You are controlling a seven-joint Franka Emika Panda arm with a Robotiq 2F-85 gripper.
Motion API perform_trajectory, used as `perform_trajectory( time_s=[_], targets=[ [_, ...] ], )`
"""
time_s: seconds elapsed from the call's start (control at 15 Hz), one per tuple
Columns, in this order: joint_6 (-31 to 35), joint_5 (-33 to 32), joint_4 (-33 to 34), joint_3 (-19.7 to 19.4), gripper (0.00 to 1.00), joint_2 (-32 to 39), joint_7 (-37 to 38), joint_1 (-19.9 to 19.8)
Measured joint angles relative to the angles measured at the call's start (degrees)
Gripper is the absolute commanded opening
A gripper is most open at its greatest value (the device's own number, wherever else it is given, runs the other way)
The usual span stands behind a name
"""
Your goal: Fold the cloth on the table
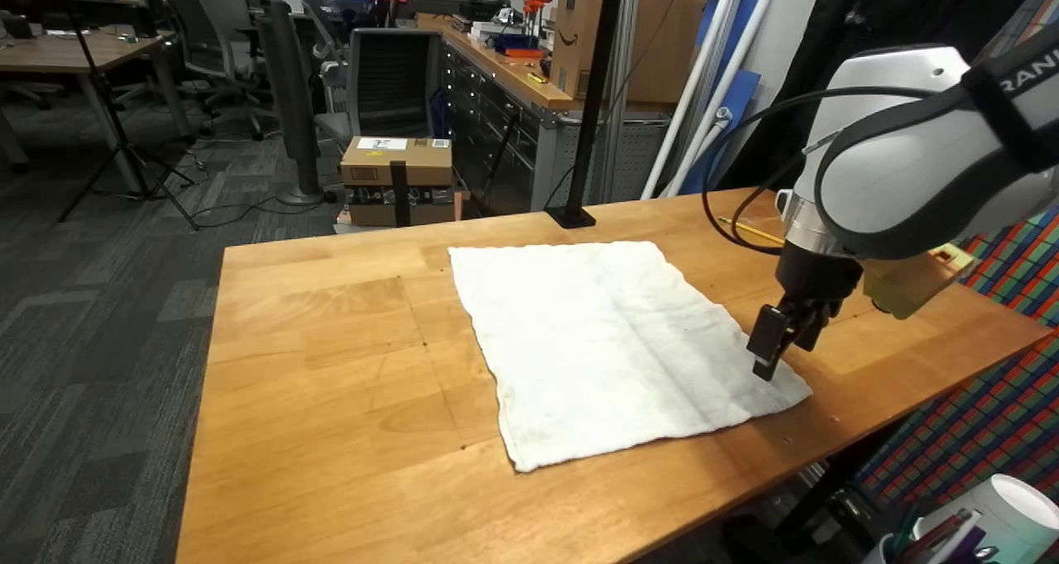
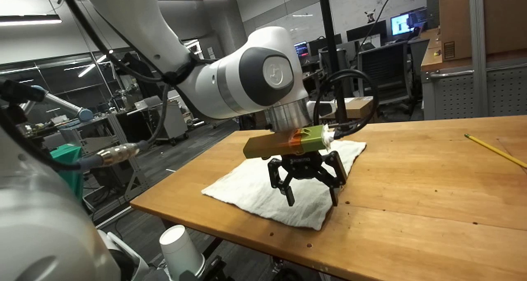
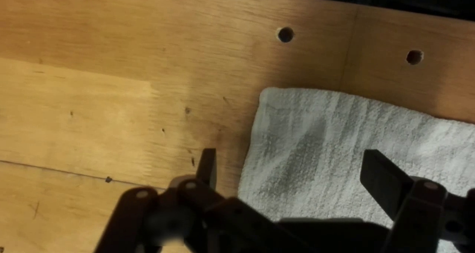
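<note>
Cloth (image 1: 608, 353) lies spread; over its edge, near one corner, the gripper (image 2: 312, 199) gapes wide; closing too high could pinch air.

The cloth (image 1: 596, 341) is white, faintly ribbed in the wrist view. Under the cloth, the table (image 1: 331, 399) is honey-brown, streaked with grain and dark specks. Above the cloth, the gripper (image 2: 312, 202) is black and the arm (image 2: 206, 87) white with grey panels. Well apart from the cloth, the pencil (image 2: 496, 150) is yellow; farther off, the carpet (image 1: 99, 341) is patched in greys.
</note>
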Motion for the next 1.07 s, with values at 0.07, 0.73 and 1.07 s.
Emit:
perform_trajectory(
  time_s=[0.07,0.73,1.07],
  targets=[
    [0.5,0.0,0.0,0.0,1.00,0.7,-0.1,0.0],
    [3.6,3.4,0.2,-0.2,0.50,4.7,-1.4,-0.1],
    [3.7,3.4,0.8,-0.5,0.12,4.5,-1.8,-0.9]
  ],
)
